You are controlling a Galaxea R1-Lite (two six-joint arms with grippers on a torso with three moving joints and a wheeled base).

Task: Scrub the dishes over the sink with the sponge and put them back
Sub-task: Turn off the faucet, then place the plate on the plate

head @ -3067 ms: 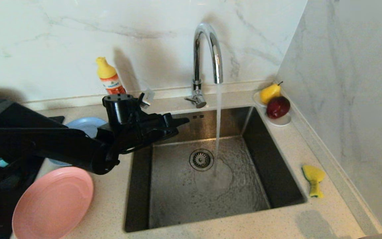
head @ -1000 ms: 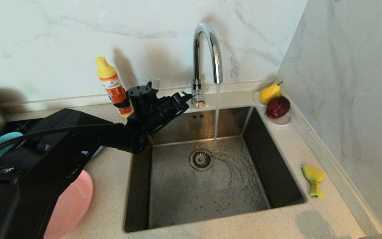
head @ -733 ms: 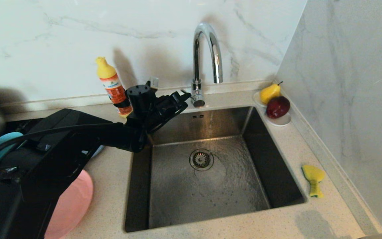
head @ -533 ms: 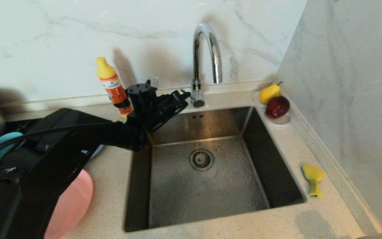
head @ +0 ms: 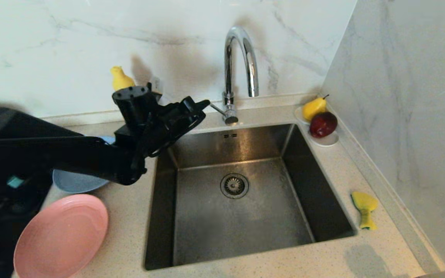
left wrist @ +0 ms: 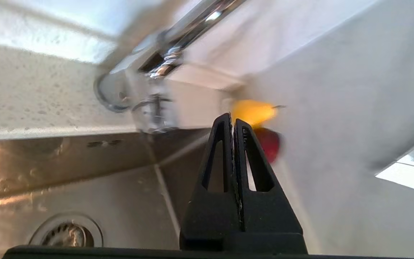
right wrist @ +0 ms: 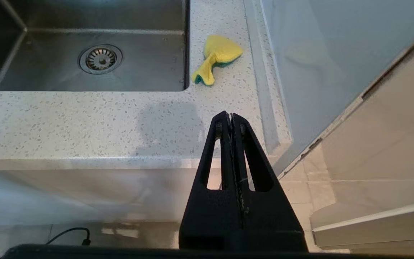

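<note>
The steel sink [head: 222, 231] stands with no water running from the chrome tap [head: 242, 58]. My left gripper [head: 205, 103] hovers shut and holds nothing, above the sink's back-left corner, a short way left of the tap's lever [head: 219, 110]. In the left wrist view its shut fingers [left wrist: 233, 117] point toward the pear and the red fruit. The yellow sponge [head: 364, 208] lies pinched on the counter right of the sink. A salmon-pink plate [head: 62, 235] and a grey-blue plate [head: 75, 182] rest on the counter at the left. My right gripper [right wrist: 231, 116] is parked shut above the counter's front edge, near the sponge [right wrist: 218, 57].
A white saucer [head: 326, 141] with a pear and a red fruit sits at the sink's back-right corner. A yellow-capped bottle [head: 121, 78] stands behind my left arm by the wall. A marble wall closes the right side. The drain strainer [head: 234, 185] sits mid-basin.
The water stopped running. My left gripper then drew back from the tap's lever, up and to the left, and the arm now uncovers more of the pink plate.
</note>
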